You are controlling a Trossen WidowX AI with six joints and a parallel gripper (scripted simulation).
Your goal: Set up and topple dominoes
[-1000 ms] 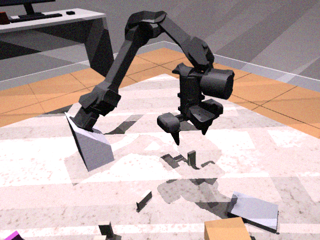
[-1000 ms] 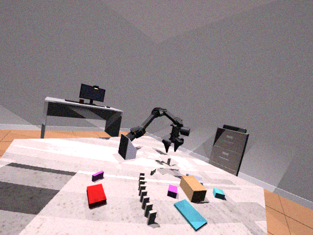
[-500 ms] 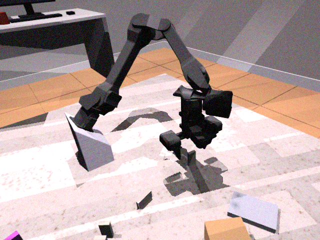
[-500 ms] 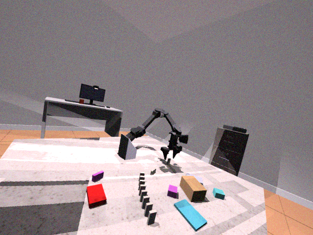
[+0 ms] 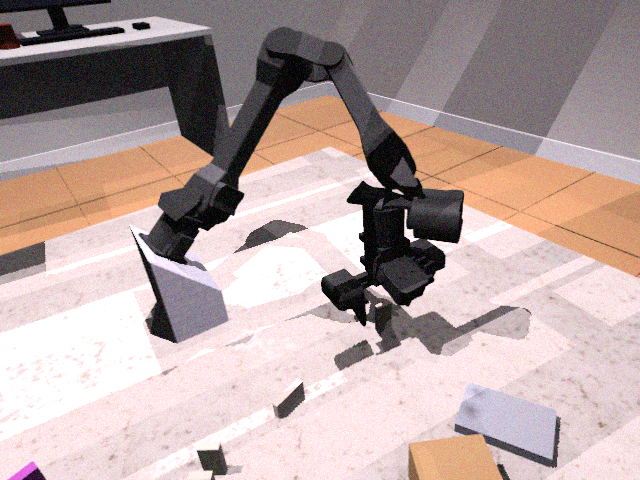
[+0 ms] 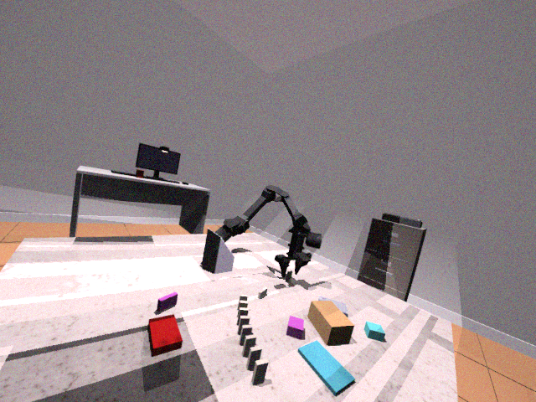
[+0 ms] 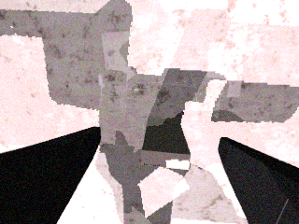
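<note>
My gripper (image 5: 385, 313) (image 6: 290, 275) (image 7: 159, 138) points down, open, low over the table. A dark domino (image 5: 382, 318) (image 6: 288, 275) (image 7: 154, 158) stands upright below and between the spread fingers, with room on both sides in the wrist view; contact is not visible. Another domino (image 5: 289, 399) (image 6: 262, 293) lies on its long edge between the gripper and the row. Several dominoes stand in a spaced row; its nearest-to-camera one (image 6: 260, 372) shows in the exterior view. The row's arm-side end domino (image 5: 211, 458) (image 6: 243, 298) shows in the top and exterior views.
An orange block (image 5: 449, 457) (image 6: 329, 322), a pale slab (image 5: 509, 421), a magenta block (image 6: 296, 327), a blue slab (image 6: 325, 365) and a cyan block (image 6: 374, 330) lie right of the row. A red block (image 6: 164, 334) and a purple block (image 6: 167, 301) are left of it.
</note>
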